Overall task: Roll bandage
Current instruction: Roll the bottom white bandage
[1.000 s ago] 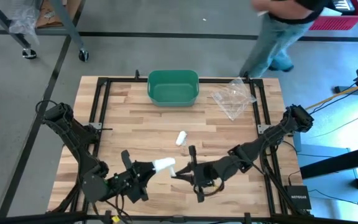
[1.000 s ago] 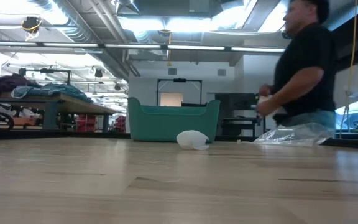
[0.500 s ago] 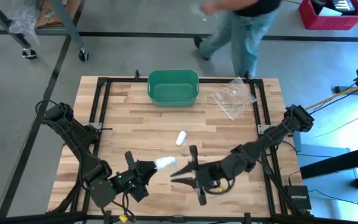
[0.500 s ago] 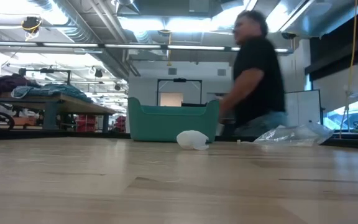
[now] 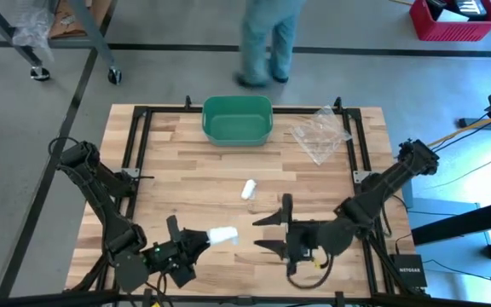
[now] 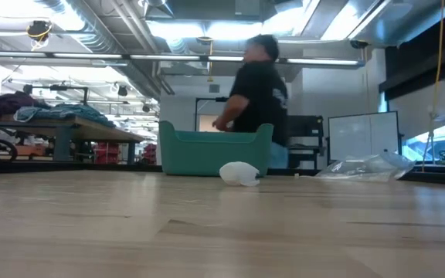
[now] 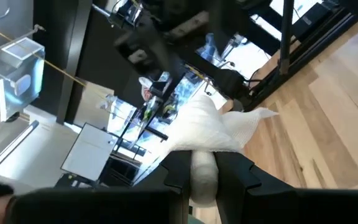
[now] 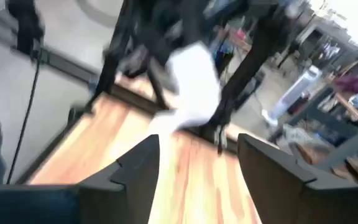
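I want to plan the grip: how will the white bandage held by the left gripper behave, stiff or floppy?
Probably floppy: the bandage shows soft gauze folds and a loose tail past the left gripper. It looks light, held at one end without sagging much. It likely compresses rather than slips.

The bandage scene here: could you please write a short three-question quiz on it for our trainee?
1. True or false: the left gripper holds the bandage roll.
2. The right gripper has its jaws: A) apart and empty, B) clamped on the green bin, C) shut on a plastic bag.
3. Fill in: a second small white roll lies on the table between the grippers and the green ____.

Key: 1 true; 2 A; 3 bin.
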Tool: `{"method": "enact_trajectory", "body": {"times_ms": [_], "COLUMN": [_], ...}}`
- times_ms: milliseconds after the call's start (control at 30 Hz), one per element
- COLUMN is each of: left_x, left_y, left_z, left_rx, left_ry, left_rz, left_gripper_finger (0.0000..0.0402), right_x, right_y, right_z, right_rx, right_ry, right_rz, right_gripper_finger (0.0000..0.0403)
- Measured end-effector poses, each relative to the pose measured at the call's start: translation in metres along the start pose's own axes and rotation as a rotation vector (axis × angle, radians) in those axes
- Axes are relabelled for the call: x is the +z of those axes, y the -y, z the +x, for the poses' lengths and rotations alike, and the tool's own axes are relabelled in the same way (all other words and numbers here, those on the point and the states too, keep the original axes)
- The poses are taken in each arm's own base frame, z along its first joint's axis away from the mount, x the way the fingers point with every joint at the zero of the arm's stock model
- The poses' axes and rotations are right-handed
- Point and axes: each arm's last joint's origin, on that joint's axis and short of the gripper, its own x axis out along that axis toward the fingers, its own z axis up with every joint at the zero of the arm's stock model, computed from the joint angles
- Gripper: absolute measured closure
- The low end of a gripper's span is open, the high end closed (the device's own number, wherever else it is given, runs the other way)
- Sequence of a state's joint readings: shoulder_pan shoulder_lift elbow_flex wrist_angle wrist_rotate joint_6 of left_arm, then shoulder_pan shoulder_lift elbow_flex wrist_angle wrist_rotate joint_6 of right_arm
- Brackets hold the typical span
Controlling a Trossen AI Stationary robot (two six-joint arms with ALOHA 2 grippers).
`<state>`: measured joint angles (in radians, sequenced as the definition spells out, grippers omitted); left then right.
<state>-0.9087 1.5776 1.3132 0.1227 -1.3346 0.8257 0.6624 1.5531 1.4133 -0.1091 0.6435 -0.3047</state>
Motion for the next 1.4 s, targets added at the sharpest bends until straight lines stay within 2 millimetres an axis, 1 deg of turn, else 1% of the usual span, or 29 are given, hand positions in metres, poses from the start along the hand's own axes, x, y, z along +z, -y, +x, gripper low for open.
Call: {"method": "enact_trajectory", "body": {"times_ms": [100, 167, 200, 267, 333, 433, 567, 800, 967, 1100, 1300, 1400], "left_x": [0.001, 0.001, 0.001, 0.001, 0.001, 0.0, 0.0, 0.0, 0.0, 0.0, 0.0, 0.0], "left_y": [0.0, 0.001, 0.001, 0.001, 0.001, 0.0, 0.0, 0.0, 0.0, 0.0, 0.0, 0.0], "left_z": [-0.002, -0.003, -0.003, -0.003, -0.003, 0.0, 0.002, 0.0, 0.0, 0.0, 0.0, 0.0], "left_rx": [-0.004, -0.011, -0.012, -0.013, -0.012, -0.006, -0.001, -0.004, -0.003, -0.003, -0.003, -0.003], "left_ry": [0.006, 0.012, 0.013, 0.013, 0.011, 0.005, -0.001, 0.004, 0.003, 0.003, 0.003, 0.003], "left_rz": [-0.02, -0.048, -0.079, -0.219, -0.275, -0.275, -0.291, -0.286, -0.215, -0.219, -0.222, -0.223], "left_gripper_finger": [0.0361, 0.0361, 0.0361, 0.0361, 0.0361, 0.0361, 0.0361, 0.0361, 0.0361, 0.0361, 0.0361, 0.0361], "right_x": [-0.009, -0.015, -0.018, -0.025, -0.029, -0.031, -0.031, -0.031, -0.03, -0.03, -0.028, -0.026], "right_y": [-0.005, -0.007, -0.008, -0.011, -0.011, -0.006, -0.007, -0.009, -0.009, -0.009, -0.008, -0.008], "right_z": [0.0, 0.004, 0.007, 0.016, 0.024, 0.028, 0.028, 0.028, 0.028, 0.028, 0.028, 0.028], "right_rx": [0.009, 0.011, 0.01, 0.022, 0.032, 0.024, 0.04, 0.101, 0.097, 0.098, 0.075, 0.098], "right_ry": [-0.079, -0.115, -0.137, -0.161, -0.168, -0.174, -0.173, -0.16, -0.154, -0.154, -0.143, -0.12], "right_rz": [-0.022, -0.006, -0.008, -0.012, -0.022, -0.006, 0.015, 0.053, 0.082, 0.08, 0.119, 0.164], "right_gripper_finger": [0.0181, 0.0184, 0.0186, 0.0193, 0.0199, 0.0206, 0.0209, 0.021, 0.021, 0.021, 0.021, 0.021]}}
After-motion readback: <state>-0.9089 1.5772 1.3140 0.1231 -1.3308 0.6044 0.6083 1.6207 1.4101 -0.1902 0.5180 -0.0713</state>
